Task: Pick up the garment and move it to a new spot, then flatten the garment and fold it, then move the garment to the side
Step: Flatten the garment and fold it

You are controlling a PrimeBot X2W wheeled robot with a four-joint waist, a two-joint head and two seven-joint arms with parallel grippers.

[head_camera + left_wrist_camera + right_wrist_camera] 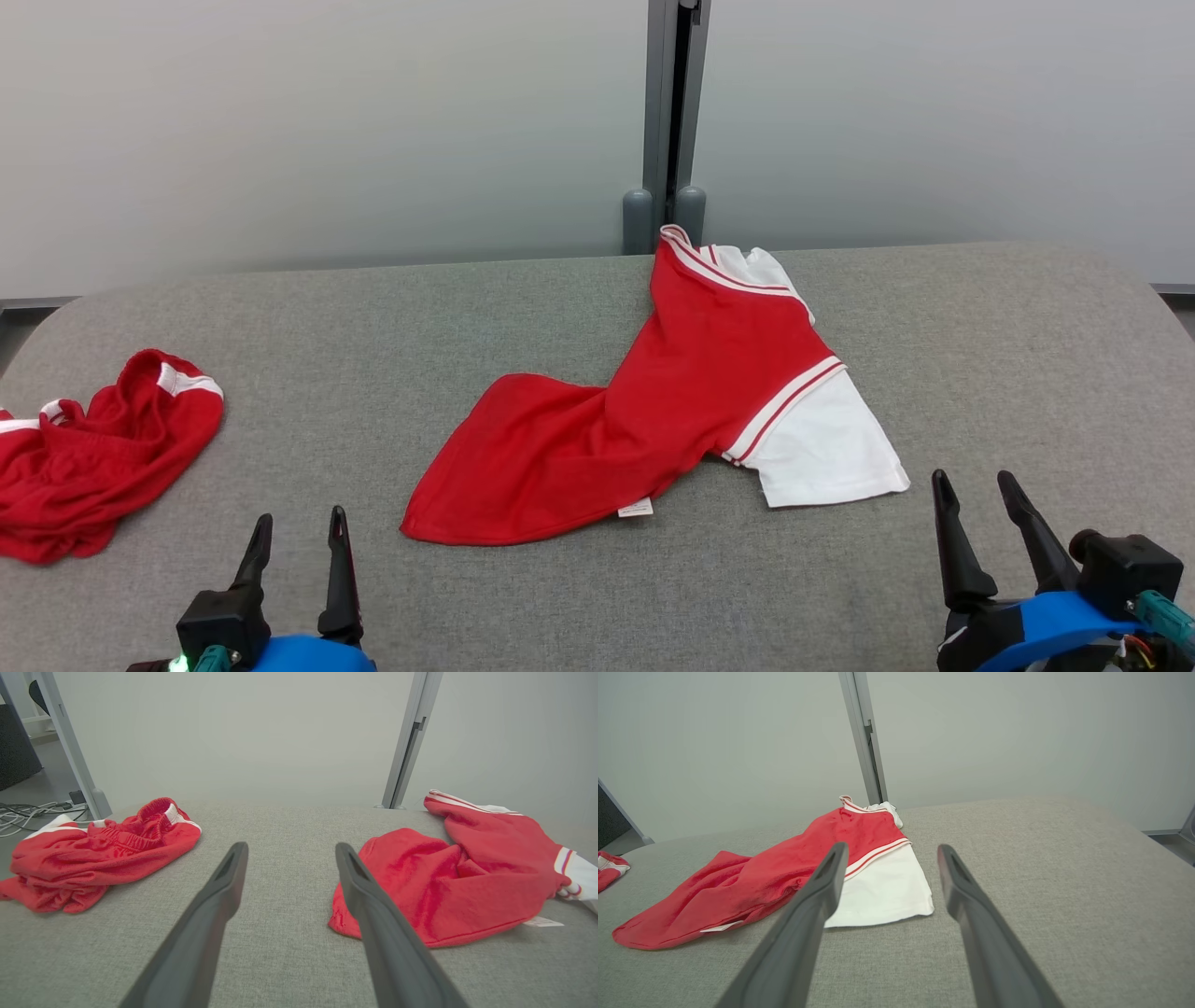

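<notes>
Left claw (302, 515), right claw (972, 478) wide, empty. I risk pinching one layer of the twisted garment (672, 401) at twelve o'clock; it'd bunch.

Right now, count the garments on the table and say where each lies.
2. A red-and-white shirt lies twisted across the middle of the table; red shorts sit bunched at its left edge, partly cut off in the head view. Others may lie unseen.
</notes>
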